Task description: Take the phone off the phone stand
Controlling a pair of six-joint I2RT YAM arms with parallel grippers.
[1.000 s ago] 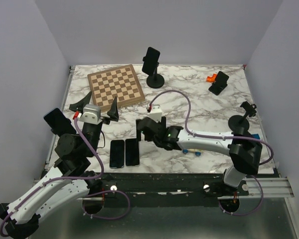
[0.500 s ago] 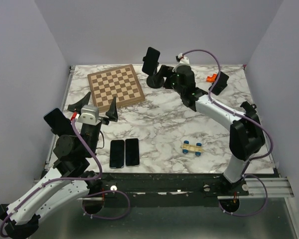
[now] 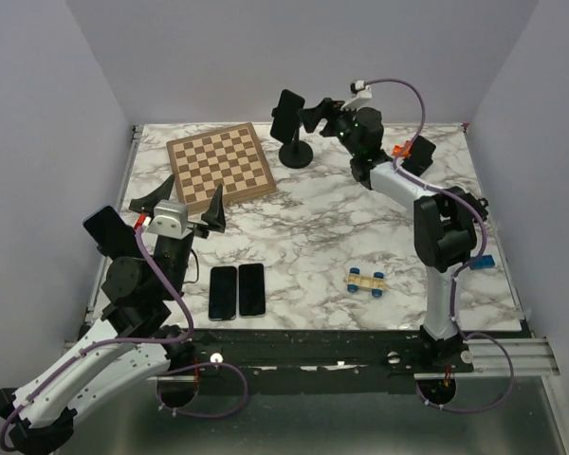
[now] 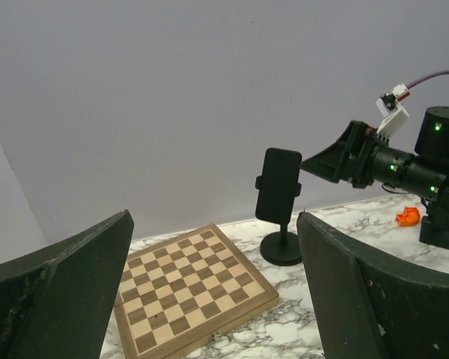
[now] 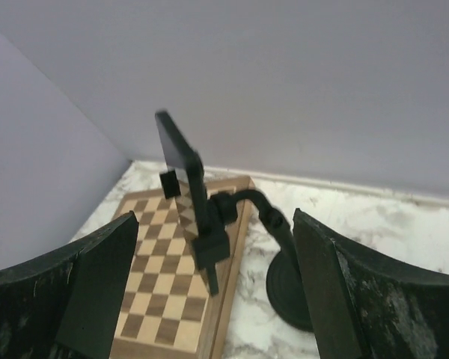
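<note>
Right arm stretched to far edge; right gripper (image 3: pixel 311 117) level with phone (image 3: pixel 286 114), fingers wide, not touching. Phone upright in phone stand (image 3: pixel 295 152). Chessboard (image 3: pixel 220 163) beside stand, far-left. Left gripper (image 3: pixel 182 201) raised near-left, fingers wide.

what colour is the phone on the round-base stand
Black; the phone shows best in the left wrist view.

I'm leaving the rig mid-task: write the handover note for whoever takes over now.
Right gripper: open, empty, raised just right of the phone, aimed at it.
Left gripper: open, empty, raised at the near left.
Phone sits upright in the phone stand near the far edge, beside the chessboard.
Done: approach only.
Left: grasp the phone and lift it out of the clamp.
</note>
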